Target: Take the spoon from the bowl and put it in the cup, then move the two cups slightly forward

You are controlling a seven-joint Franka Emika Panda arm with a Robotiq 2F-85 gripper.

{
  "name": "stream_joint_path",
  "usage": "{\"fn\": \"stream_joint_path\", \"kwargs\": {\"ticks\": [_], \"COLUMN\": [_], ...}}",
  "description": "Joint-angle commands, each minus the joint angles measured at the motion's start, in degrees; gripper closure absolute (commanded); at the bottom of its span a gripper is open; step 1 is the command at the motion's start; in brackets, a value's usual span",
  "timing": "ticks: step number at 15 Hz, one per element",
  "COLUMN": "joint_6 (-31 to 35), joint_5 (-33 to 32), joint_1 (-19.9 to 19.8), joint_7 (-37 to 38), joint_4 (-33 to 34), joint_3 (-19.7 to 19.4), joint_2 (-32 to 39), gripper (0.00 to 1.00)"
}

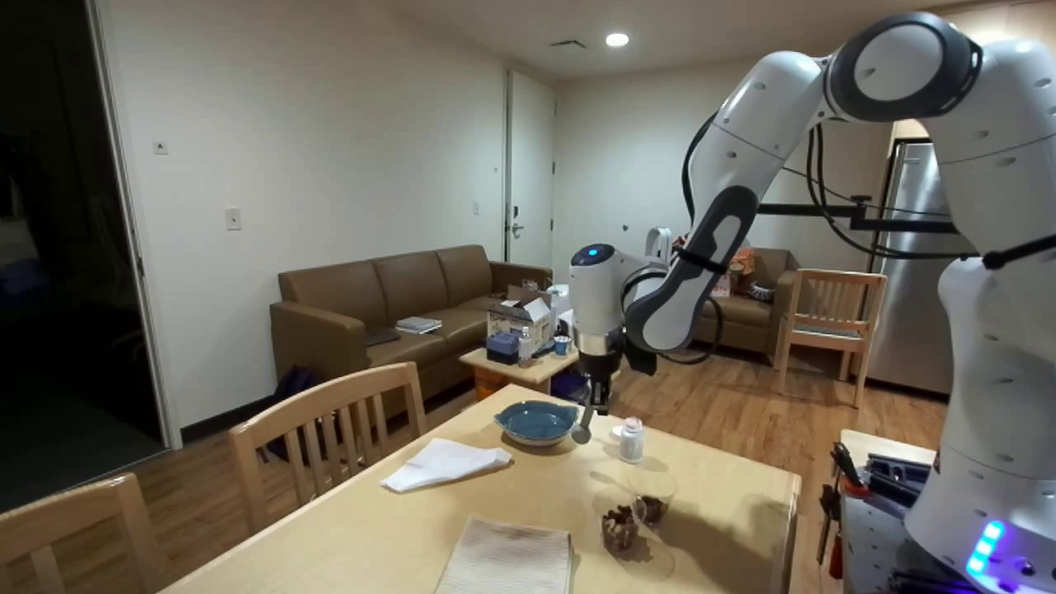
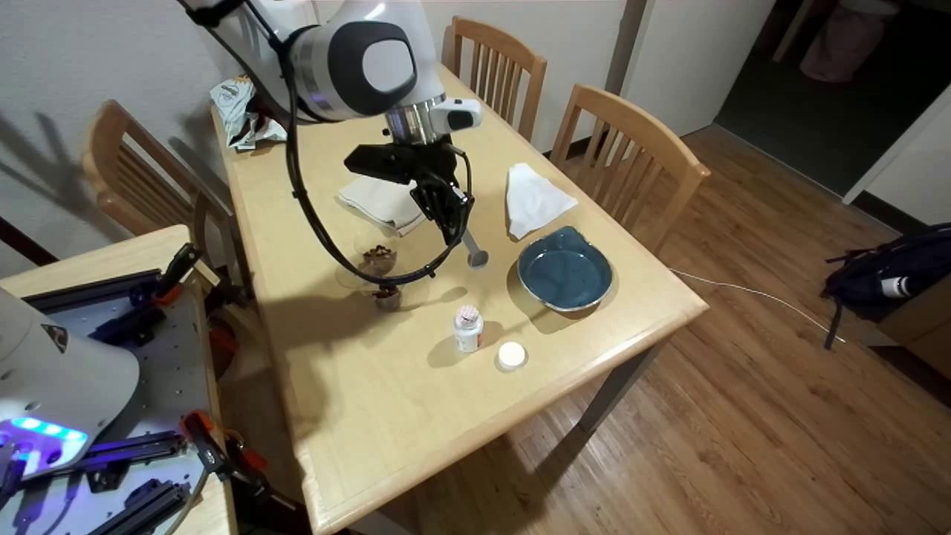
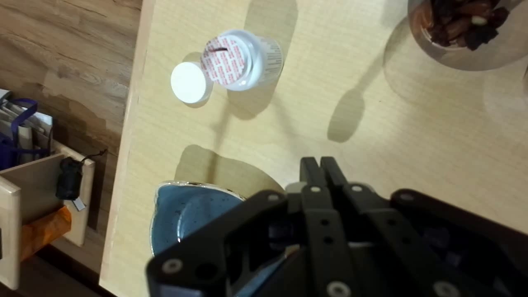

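The gripper (image 1: 601, 410) clenches the spoon (image 1: 582, 433) above the table (image 1: 355, 544), near the bowl (image 1: 538, 422)

In an exterior view, a folded pale cloth (image 1: 507, 557) lies nearest, at the bottom centre. Beyond it, lower right of centre, the nearer clear cup (image 1: 619, 528) and the farther clear cup (image 1: 654, 507) stand close together, each part-filled with something brown; I cannot tell whether they touch. Farther in, a white napkin (image 1: 445, 464) lies lower left of centre, and a white bottle (image 1: 631, 441) stands upright at lower right of centre, its cap (image 2: 511, 356) just beside it. The gripper hangs below and right of the frame's middle, fingers pressed tight on the spoon's handle, which slants down to the left, head lowest and clear of the table. Just left of that head, the blue bowl rests on the table, apart from the spoon. At the back, a brown sofa (image 1: 396, 285) stands left of centre, and a wooden chair (image 1: 829, 326) at right before a steel refrigerator (image 1: 916, 264).
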Motion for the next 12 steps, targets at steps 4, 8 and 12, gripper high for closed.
{"fn": "stream_joint_path", "kwargs": {"ticks": [4, 8, 12], "joint_6": [-10.7, -24.0, -27.5], "joint_5": [3.5, 7.7, 7.8], "joint_1": [-5.3, -8.9, -9.9], "joint_7": [-2.1, -6.4, -6.2], "joint_4": [2.2, 2.1, 0.8], "joint_3": [5.9, 10.0, 12.6], "joint_2": [0.1, -1.8, -4.2], "gripper": [0.95, 0.96, 0.95]}}
